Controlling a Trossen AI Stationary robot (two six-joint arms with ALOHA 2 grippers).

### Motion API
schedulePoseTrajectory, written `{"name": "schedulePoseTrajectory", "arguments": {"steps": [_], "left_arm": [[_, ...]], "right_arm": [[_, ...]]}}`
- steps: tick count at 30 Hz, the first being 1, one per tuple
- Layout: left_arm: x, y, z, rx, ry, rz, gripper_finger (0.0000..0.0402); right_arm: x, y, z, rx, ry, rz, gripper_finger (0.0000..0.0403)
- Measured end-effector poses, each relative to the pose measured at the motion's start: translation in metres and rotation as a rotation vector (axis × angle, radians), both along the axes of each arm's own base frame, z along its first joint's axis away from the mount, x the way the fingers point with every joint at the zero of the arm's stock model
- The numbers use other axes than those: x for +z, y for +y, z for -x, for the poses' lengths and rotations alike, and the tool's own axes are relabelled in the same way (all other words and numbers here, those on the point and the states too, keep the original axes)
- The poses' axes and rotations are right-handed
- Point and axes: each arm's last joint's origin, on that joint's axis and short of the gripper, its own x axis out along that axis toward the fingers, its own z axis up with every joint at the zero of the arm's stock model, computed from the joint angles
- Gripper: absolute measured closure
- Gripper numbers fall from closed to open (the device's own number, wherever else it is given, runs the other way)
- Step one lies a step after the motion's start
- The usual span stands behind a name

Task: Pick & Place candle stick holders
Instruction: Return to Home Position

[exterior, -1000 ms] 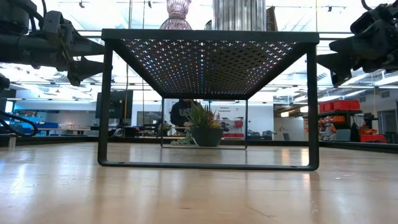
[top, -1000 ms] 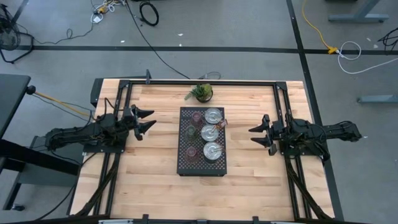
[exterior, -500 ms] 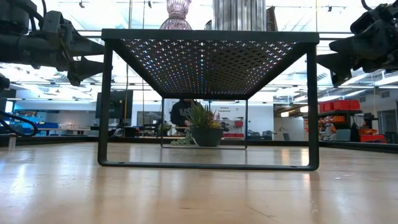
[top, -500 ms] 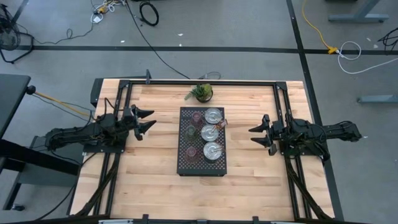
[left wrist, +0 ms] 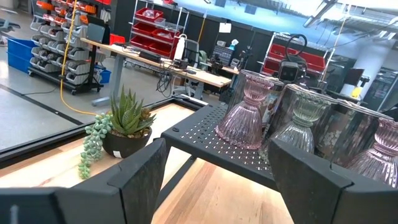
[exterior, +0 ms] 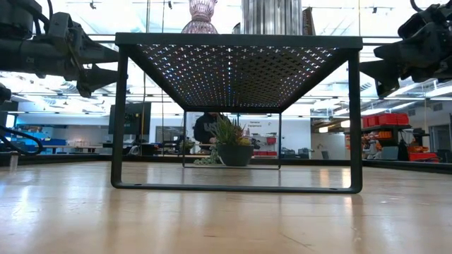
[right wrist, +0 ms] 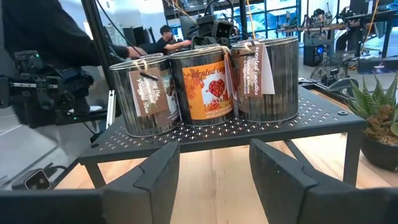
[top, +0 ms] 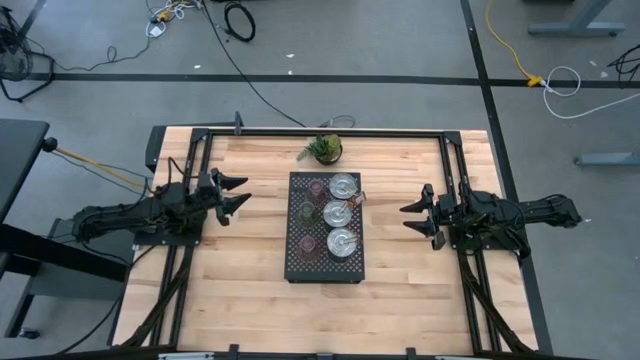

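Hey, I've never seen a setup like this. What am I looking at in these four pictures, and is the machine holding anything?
It's a robot with two dark arms at a wooden table. One picture looks straight down, one looks level across the tabletop, and two come from cameras on the wrists. A black perforated shelf stands mid-table, carrying three glass cups and three silver tins in two rows. A small potted plant sits just past one end. The left gripper and right gripper hover at either side, both open, holding nothing.

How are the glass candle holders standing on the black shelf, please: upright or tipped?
Upright: the left wrist view shows the glass candle holders standing on their flared bases on the shelf.
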Motion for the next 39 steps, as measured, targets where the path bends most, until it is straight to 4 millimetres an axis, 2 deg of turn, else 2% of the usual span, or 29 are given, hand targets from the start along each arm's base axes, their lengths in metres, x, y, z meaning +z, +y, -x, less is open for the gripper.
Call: {"name": "schedulePoseTrajectory", "arguments": {"steps": [11,39], "left_arm": [[0.0,-0.0047,-0.0008,-0.051,0.0,0.0,0.0115],[0.0,-0.0047,-0.0009,-0.052,0.0,0.0,0.0115]], "right_arm": [[0.0001,0.0,0.0,0.0,0.0,0.0,0.0207],[0.0001,0.0,0.0,0.0,0.0,0.0,0.0207]]}}
